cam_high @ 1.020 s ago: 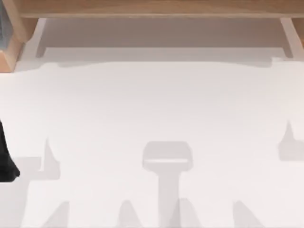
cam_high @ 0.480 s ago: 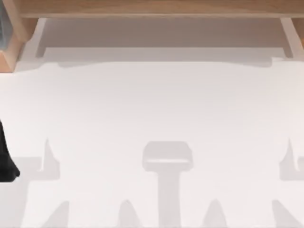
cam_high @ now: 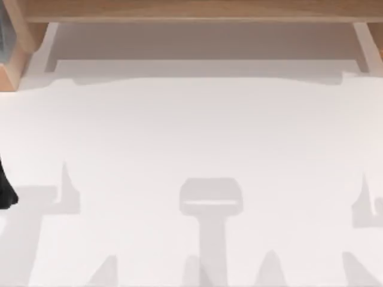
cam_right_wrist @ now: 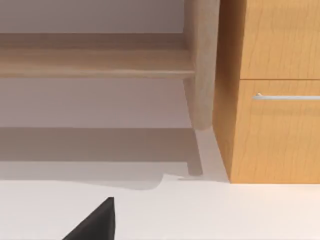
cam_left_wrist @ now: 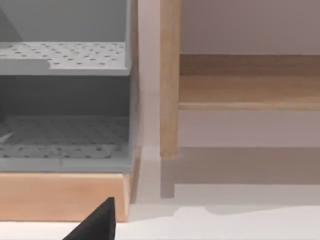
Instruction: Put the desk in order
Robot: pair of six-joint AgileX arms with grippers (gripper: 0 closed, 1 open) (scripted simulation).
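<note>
- The broad matte white tabletop, the thing to be put in order, spreads out in front of the long light-brown wooden shelf and runs on beneath it.
- The left end effector sits low in front of the shelf's left end. It faces the grey perforated 2-tier tray rack that stands on a wooden base just beside the shelf's upright wooden post. I cannot tell whether it is spread or pressed together.
- The right end effector sits low in front of the shelf's right end, facing the light-brown wooden drawer unit with its thin silver bar handle. Its state I cannot tell either.
- A dark part of the left arm shows well in front of the shelf's left end.
- Risk 1: a forward reach on the left could strike the rack's base or the post, because both stand close together at that end of the shelf.
- Risk 2: on the right, a reach that drifts sideways could hit the drawer front instead of meeting the handle squarely.
- Risk 3: both end effectors ride low, so a downward move could scrape the tabletop in front of the shelf.
- Risk 4: if both arms swing toward the shelf's middle together, they could collide.
</note>
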